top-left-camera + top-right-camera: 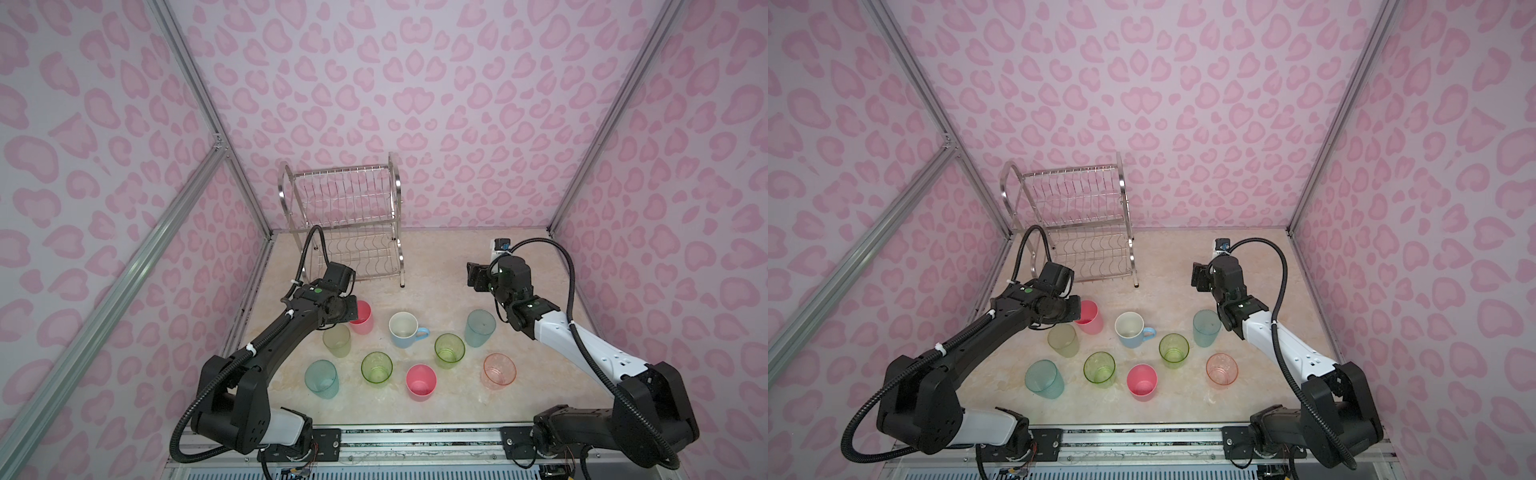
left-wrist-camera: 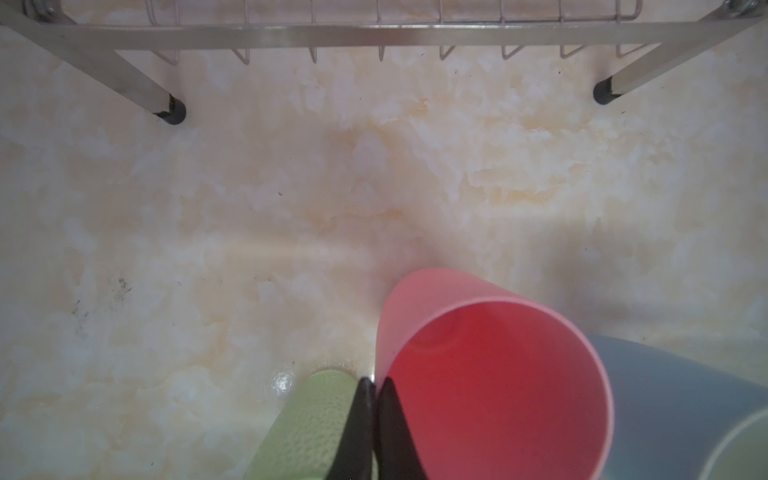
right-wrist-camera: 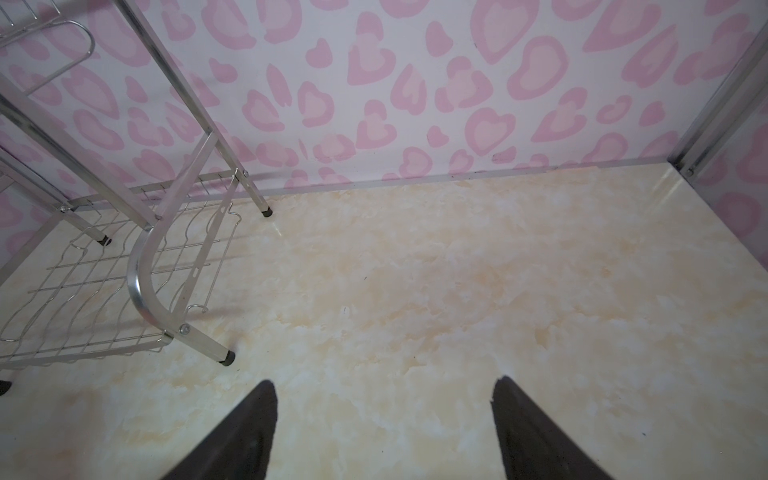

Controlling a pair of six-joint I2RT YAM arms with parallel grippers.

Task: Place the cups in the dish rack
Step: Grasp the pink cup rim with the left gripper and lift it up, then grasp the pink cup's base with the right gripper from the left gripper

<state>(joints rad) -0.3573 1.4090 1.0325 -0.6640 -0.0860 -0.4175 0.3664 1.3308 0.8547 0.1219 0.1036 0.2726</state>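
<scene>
Left wrist view is showing my left gripper (image 2: 376, 395) clamping the opaque pink plastic tumbler (image 2: 494, 374) by its rim, lower centre, a thin pinch risking it swinging loose.

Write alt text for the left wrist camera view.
The left gripper is shut on the rim of a pink cup, one finger inside. A green cup and a light-blue mug flank it; the dish rack stands beyond.
</scene>
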